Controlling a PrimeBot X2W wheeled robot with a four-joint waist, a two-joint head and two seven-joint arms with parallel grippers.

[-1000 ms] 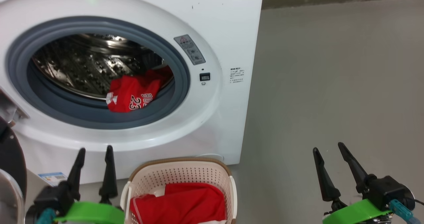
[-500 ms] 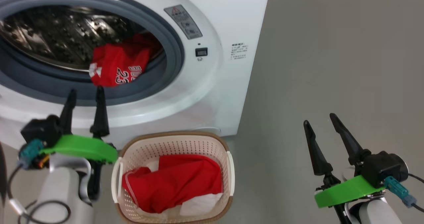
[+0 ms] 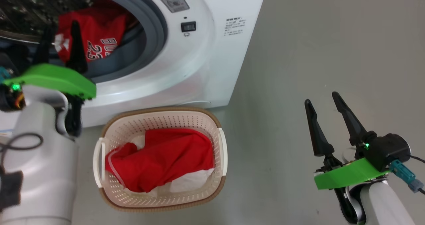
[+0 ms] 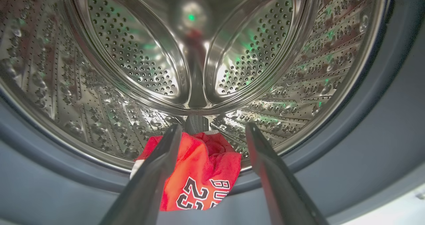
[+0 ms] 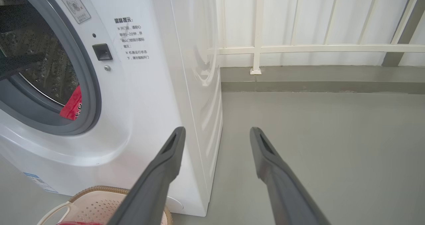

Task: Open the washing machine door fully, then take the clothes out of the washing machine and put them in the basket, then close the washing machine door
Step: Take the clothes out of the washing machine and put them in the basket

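The left gripper (image 4: 213,128) is held spread at the mouth of the washing machine (image 4: 99,95), the clothes (image 4: 202,175) lying just below its tips, where only a loose fold might be pinched and dropped.

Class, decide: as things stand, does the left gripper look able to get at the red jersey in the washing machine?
Probably yes: the open left gripper points straight at the red jersey, and nothing lies between them.
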